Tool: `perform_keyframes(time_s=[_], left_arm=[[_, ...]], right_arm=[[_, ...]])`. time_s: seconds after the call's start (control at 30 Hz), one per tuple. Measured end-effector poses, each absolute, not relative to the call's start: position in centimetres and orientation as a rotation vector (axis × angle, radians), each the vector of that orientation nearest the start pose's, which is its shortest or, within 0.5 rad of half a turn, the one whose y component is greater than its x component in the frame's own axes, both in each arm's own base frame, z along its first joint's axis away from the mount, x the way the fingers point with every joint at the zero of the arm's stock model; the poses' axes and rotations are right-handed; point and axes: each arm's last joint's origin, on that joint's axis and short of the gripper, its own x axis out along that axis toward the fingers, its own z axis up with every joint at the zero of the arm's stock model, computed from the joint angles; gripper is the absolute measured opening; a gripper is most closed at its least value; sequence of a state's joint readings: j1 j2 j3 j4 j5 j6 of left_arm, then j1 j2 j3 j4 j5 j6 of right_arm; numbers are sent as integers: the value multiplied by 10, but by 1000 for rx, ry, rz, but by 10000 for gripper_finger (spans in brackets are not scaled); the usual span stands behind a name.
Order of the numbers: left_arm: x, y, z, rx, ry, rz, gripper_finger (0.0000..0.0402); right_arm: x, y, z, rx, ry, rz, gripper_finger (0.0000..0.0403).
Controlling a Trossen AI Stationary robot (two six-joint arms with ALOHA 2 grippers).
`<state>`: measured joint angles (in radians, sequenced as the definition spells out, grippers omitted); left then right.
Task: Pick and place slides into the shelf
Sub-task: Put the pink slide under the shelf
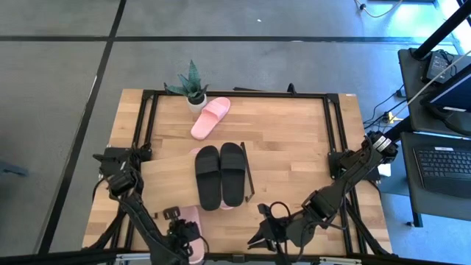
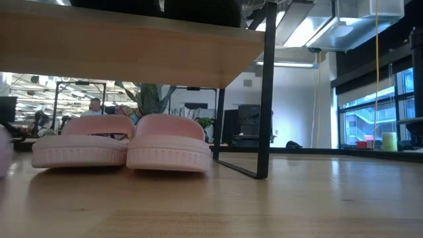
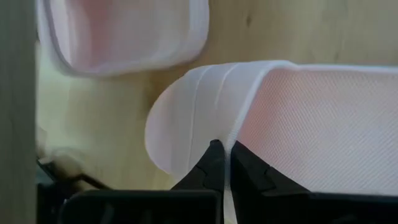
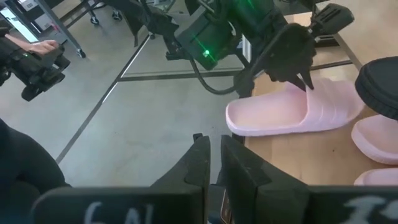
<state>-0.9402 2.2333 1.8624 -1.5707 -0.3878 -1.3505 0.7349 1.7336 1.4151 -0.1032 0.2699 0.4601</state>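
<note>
A pale pink slide lies by the table's near edge, left of centre. My left gripper stands over it, shut on its strap. The shelf carries the black pair on its top board. A pink pair stands on the table under that board. One more pink slide lies sole down on the table near the far edge. My right gripper is slightly open and touches nothing, at the near edge right of the shelf. My left gripper pinches the pink slide between its two fingers at the strap's heel-side edge. The thin pale edge runs up between the fingertips. The fingers come from above, pointing down. The slide lies flat with its sole on the table.
A small potted plant stands at the far edge beside the lone pink slide. A black frame runs around the tabletop. Bare wood lies right of the shelf. The shelf's thin black end frame stands on its right side.
</note>
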Motion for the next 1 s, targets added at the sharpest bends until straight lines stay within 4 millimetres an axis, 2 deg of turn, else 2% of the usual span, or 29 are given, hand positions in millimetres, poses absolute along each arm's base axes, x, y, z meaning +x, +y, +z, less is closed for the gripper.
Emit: perform_keyframes(time_s=[0.33,0.67,1.0], left_arm=[[254,-297,179,159,1394,669,22],[252,-298,178,139,1404,678,54],[250,-301,179,139,1405,669,150]], right_arm=[[305,262,305,244,468,355,42],[305,262,305,245,467,355,42],[305,262,305,245,467,356,42]])
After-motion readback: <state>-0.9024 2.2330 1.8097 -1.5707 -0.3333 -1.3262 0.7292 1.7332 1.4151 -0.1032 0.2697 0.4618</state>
